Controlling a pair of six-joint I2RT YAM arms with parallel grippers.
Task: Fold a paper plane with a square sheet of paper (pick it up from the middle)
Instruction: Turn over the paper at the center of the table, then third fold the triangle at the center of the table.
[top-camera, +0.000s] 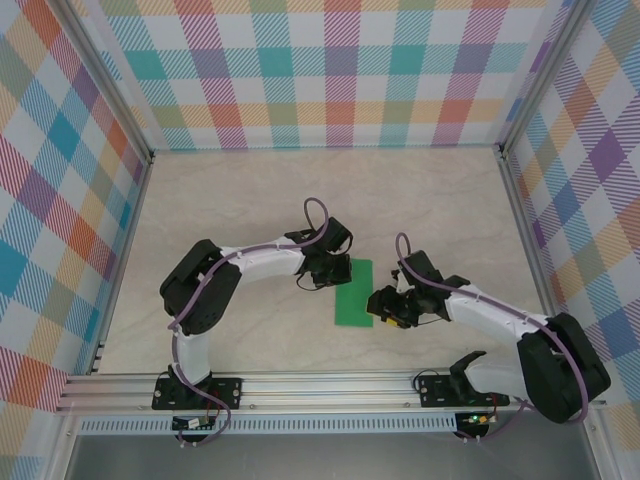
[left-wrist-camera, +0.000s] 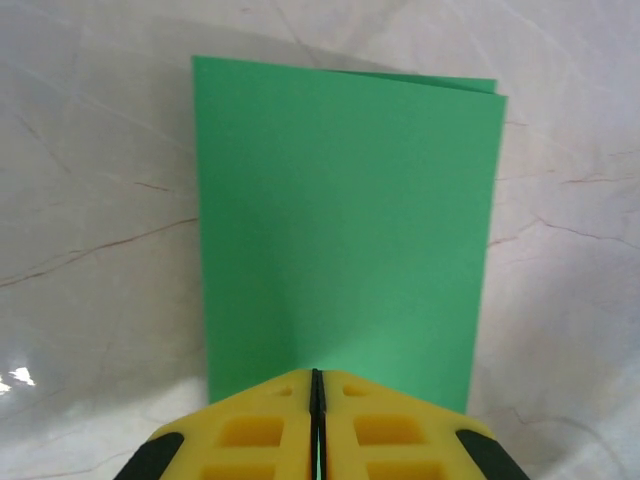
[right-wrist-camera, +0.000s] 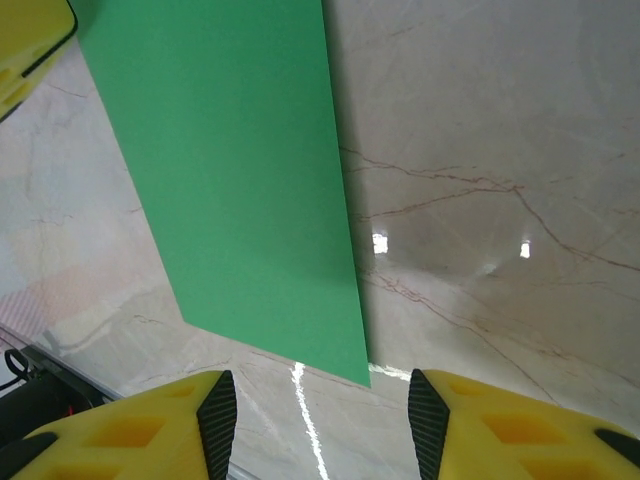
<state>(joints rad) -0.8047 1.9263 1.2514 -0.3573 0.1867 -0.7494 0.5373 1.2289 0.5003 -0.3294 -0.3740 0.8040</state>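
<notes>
nothing much is parked around the green sheet (top-camera: 352, 292): just the pale marbled table (top-camera: 250, 200) under it, plaid-patterned walls (top-camera: 330, 70) set well beyond its far end and to both sides, and an aluminium rail (top-camera: 320, 392) running past its near end. no clutter is seen between the sheet and either arm.

the left gripper (top-camera: 325, 280) is brought in at the sheet's left edge, toward the far end. in the left wrist view the left gripper (left-wrist-camera: 316, 375) is seen with its yellow jaws pressed together, just a thin dark line left between them, right over the sheet's (left-wrist-camera: 345, 230) nearest edge. whether a layer is actually pinched in there can't be told.

the right gripper (top-camera: 376, 303) is placed just beside the sheet's right edge, toward the near end. from the right wrist camera the right gripper (right-wrist-camera: 322, 400) is seen with jaws spread apart and nothing between them, only the sheet's (right-wrist-camera: 230, 190) corner just ahead of the gap.

the sheet itself is laid flat on the table, bright plain green and folded in half into a tall rectangle. the two layers are slightly offset, so a sliver of the lower one is seen along one short edge.
</notes>
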